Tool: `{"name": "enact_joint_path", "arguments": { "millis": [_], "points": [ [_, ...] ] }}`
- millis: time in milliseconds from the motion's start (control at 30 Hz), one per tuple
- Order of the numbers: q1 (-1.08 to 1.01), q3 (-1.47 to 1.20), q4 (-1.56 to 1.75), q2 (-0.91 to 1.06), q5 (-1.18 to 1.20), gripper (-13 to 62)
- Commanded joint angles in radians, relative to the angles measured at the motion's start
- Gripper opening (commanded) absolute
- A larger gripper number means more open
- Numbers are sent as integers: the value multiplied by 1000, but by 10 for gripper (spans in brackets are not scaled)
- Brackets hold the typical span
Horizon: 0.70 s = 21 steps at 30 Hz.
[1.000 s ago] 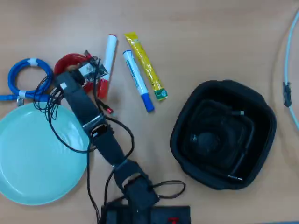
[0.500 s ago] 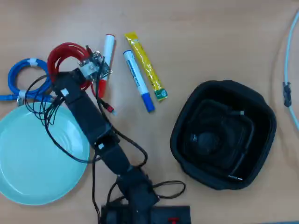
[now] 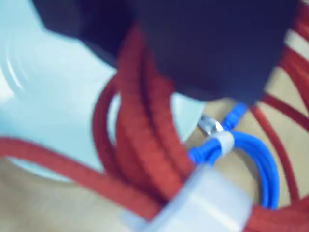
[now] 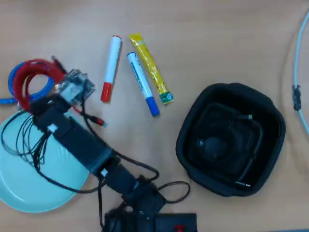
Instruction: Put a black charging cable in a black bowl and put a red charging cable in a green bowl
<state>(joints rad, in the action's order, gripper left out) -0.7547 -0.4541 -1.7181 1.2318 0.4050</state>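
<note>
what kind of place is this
Probably an office or lab desk: a wooden tabletop with whiteboard markers, a blue cable and a red cable, plus a hobby arm.

Overhead camera looked straight down on the whole table (image 4: 203, 43), wrist camera sat close, blurred, both showed red charging cable (image 4: 30, 72).

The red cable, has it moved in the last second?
Yes. In the overhead view the arm swung left, carrying the red charging cable away from the markers to over the blue cable, near the green bowl. Markers, yellow packet and black bowl stayed put.
</note>
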Motion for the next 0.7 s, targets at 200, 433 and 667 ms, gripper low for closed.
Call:
{"name": "enact_joint_path", "arguments": {
  "millis": [200,433,667],
  "points": [
    [189,-38,-52,77,-35,-68],
    [367,-229,-48,74,-43,-66],
    [448,-281,-43,64,-38,-65]
  ]
}}
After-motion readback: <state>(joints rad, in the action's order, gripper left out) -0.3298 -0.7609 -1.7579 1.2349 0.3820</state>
